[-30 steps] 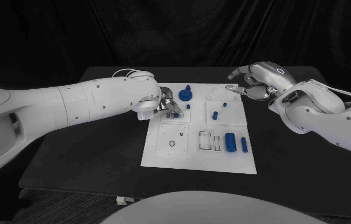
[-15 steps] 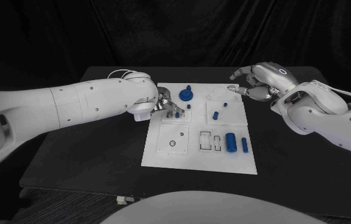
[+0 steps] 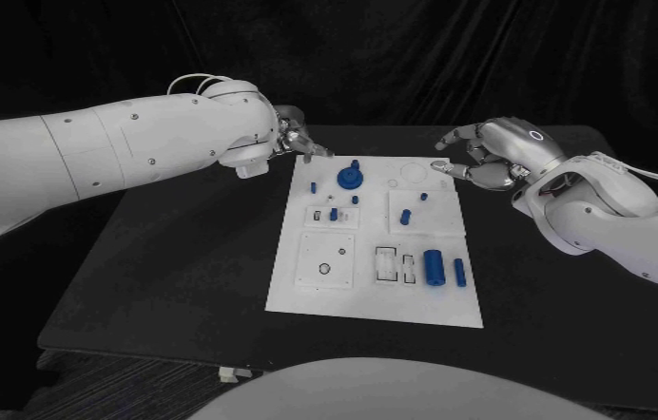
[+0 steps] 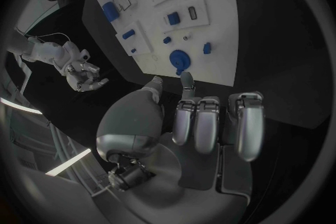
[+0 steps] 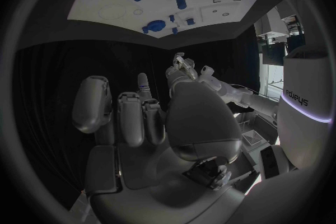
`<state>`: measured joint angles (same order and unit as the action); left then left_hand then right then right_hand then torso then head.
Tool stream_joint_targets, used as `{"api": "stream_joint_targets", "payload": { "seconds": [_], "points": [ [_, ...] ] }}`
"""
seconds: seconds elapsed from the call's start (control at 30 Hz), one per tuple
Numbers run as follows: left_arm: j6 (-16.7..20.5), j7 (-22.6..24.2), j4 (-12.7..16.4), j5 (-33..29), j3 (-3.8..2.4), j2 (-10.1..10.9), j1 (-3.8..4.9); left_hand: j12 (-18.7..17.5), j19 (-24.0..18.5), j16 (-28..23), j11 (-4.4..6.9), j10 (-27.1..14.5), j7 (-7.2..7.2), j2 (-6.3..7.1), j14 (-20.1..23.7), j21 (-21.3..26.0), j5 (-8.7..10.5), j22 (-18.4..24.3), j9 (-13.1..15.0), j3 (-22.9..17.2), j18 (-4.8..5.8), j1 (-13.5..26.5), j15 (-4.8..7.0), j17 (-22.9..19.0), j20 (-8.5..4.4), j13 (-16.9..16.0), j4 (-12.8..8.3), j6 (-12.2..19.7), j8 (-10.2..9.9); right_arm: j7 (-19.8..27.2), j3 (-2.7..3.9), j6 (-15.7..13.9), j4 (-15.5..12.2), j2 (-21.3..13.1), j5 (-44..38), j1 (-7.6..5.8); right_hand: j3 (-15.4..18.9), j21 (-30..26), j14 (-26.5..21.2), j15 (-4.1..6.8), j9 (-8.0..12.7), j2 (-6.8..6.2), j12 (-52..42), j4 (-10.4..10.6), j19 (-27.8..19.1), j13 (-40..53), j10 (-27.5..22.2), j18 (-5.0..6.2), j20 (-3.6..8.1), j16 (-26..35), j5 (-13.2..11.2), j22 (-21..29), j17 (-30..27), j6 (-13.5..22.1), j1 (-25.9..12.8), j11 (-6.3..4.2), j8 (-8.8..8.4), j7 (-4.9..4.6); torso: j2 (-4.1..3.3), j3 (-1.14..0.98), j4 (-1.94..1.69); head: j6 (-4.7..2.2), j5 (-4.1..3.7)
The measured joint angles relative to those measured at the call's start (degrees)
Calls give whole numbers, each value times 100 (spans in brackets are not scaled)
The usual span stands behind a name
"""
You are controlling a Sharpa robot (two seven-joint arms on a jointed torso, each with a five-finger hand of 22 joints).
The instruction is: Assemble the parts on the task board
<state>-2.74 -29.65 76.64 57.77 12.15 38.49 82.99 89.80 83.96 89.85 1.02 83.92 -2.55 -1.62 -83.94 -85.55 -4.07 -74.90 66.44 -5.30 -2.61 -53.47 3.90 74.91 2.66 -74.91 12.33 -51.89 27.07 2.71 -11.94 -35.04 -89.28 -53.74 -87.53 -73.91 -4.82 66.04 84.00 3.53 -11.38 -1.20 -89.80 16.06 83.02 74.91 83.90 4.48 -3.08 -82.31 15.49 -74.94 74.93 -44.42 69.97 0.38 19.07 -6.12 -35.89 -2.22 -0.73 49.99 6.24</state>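
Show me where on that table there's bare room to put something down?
The black table is bare along the task board's left edge, below the left hand, and along its right edge under the right hand. The strip in front of the board is bare too. The board's far end is crowded: blue parts between both hands.

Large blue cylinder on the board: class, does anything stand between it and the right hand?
Something does. The right hand hovers by the board's far right corner; a white plate with two small blue parts lies between it and the cylinder.
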Motion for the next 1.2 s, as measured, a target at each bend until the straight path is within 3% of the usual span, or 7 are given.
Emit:
{"api": "stream_joint_targets", "payload": {
  "seconds": [0.23, 0.47, 0.83, 1.07, 1.2],
  "points": [
    [-257, 100, -732, 100, 0, -335, 23, 0, 0, 0, 0, 0, 0, -36, 0, 0, -26, 0, 26, 16, 0, -82, 0, 0, 0, 0, -16, 0, 0, 8, 1, 26, -1, 4, 1, 0, 7, 12, 0, 0, 0, 0, 0, 7, 0, 0, 0, 0, 0, 0, 0, 1, 0, 0, 0, 0, 0, 0, -9, -4, 2, 0, -11],
    [-551, 169, -1170, 151, 6, -555, -154, 0, 0, 0, 0, 0, 19, -62, 0, 0, -26, 0, 26, 32, 0, -108, 0, 0, 0, 0, 0, 62, 0, 19, 1, 57, -1, 1, 1, 1, 7, 12, 0, 0, -1, 0, 0, 7, 0, 0, 0, 0, 0, 0, 24, 1, -1, 0, 0, 0, 0, 0, -13, -9, -2, 0, -6],
    [-732, 218, -1447, 177, 5, -624, -232, 0, 0, 0, 0, 0, -1, -62, 0, 25, -26, -5, 26, 47, 0, -108, -1, 0, 1, 0, 16, 82, 0, 30, -1, 103, 0, 17, 1, 1, 7, 12, 0, 0, 5, 0, 0, 7, 0, 0, 0, 0, 0, 0, 25, 2, -1, 0, 0, 0, 0, 0, -65, 48, 12, 0, 18],
    [-775, 222, -1482, 184, 5, -619, -239, 0, 0, 0, -1, 0, -22, -62, 0, 47, -26, -4, 26, 95, 0, -108, -1, 0, 1, 0, 63, 102, -25, 33, -1, 124, 7, 29, 1, 2, 7, 12, 0, 0, 5, 0, 0, 7, 0, 0, 0, 0, 0, 0, 25, 2, -2, 0, 0, 0, 0, 0, -88, 69, 10, 0, -1],
    [-796, 224, -1493, 187, 6, -622, -248, 0, 0, 0, -1, 0, -21, -62, 0, 47, -26, -4, 25, 95, 0, -108, -1, 0, 1, 0, 63, 145, -55, 35, 0, 137, 10, 31, 1, 2, 7, 12, 0, 0, 5, 0, 0, 7, 0, -1, 0, 0, 0, 0, 25, 3, -2, 0, 0, 0, 0, 0, -90, 69, 4, 0, -7]
  ]
}}
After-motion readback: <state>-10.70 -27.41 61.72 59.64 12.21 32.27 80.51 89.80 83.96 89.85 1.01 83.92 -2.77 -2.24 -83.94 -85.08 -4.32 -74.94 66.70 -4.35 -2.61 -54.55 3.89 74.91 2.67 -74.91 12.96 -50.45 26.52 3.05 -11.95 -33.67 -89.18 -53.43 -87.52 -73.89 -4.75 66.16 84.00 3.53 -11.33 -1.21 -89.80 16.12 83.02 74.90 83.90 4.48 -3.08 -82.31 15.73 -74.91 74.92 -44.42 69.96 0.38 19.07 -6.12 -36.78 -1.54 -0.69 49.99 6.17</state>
